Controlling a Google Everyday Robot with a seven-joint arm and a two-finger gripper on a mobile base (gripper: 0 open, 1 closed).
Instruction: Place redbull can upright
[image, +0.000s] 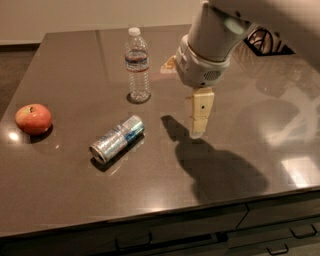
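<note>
The redbull can (116, 139), slim, silver and blue, lies on its side on the dark table (60, 195), left of the middle, its shiny top towards the front left. My gripper (197, 131) hangs from the white arm above the table, pointing down, to the right of the can and apart from it. It holds nothing.
A clear plastic water bottle (137, 64) with a white cap stands upright behind the can. A red apple (33, 119) sits near the left edge. A dark wire object (265, 42) is at the back right. The front edge has drawers below.
</note>
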